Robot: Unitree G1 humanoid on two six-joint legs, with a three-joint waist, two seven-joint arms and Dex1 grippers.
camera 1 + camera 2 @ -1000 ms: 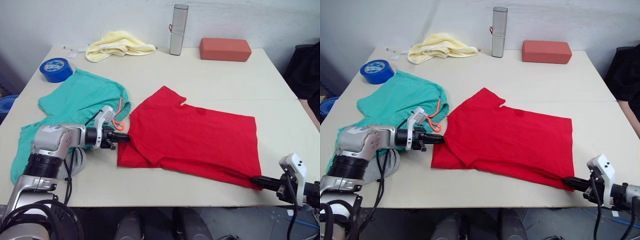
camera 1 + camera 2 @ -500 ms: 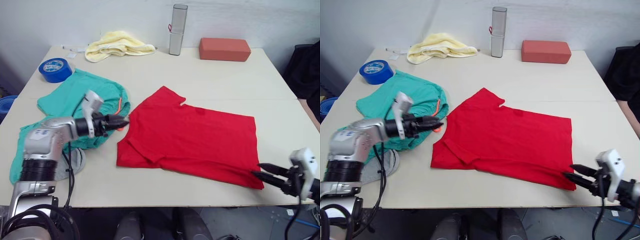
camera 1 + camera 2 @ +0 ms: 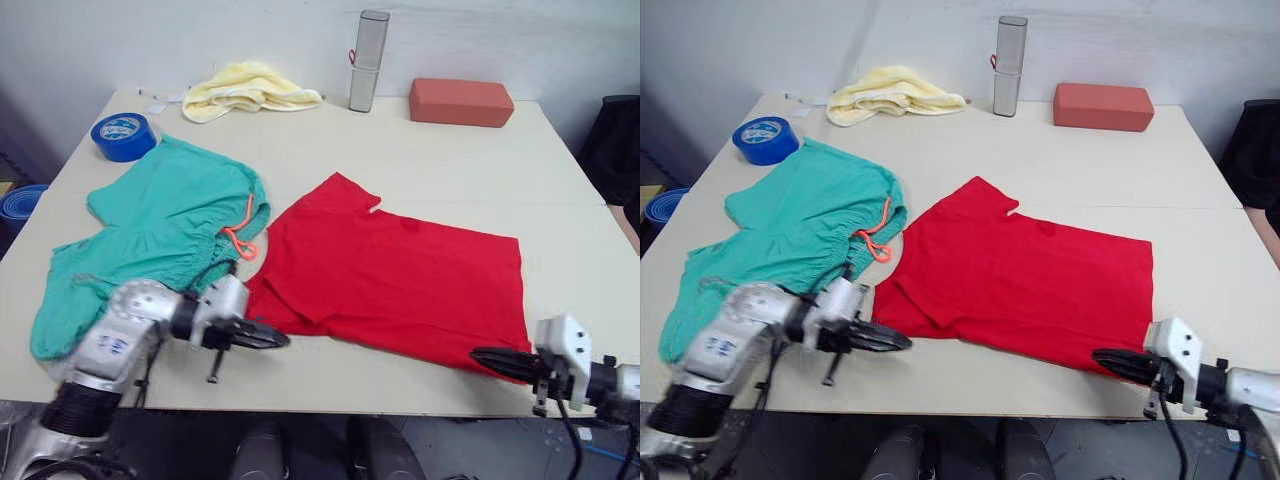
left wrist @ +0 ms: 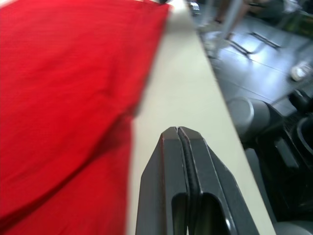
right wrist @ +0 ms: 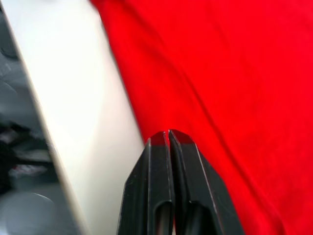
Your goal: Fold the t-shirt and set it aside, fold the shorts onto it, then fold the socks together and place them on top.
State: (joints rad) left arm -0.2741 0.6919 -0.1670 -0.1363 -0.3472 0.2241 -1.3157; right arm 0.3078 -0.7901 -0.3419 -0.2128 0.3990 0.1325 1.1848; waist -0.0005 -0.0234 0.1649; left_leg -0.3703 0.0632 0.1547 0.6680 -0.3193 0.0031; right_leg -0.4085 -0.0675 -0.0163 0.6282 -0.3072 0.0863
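The red t-shirt [image 3: 400, 280] lies in the middle of the table [image 3: 430, 160], neck toward the left. To its left the teal shorts [image 3: 160, 235] lie rumpled, with their orange-pink drawstring [image 3: 240, 235] showing. My left gripper [image 3: 280, 340] is shut and empty, low over bare table just in front of the shirt's near-left corner [image 4: 73, 122]. The right gripper [image 3: 480, 354] is also shut, its tip at the shirt's near-right hem [image 5: 210, 98], and no cloth shows between the fingers. The socks are hidden.
Along the back edge sit a pale yellow towel [image 3: 250, 85], a silver cylinder [image 3: 370, 60] and a red-brown block [image 3: 461, 101]. A blue tape roll [image 3: 124, 135] is at the far left. The table's front edge runs just under both grippers.
My left gripper has moved from beside the shorts' drawstring to the front edge by the shirt's corner. The right gripper's fingers, parted half a second ago, are now together at the hem.
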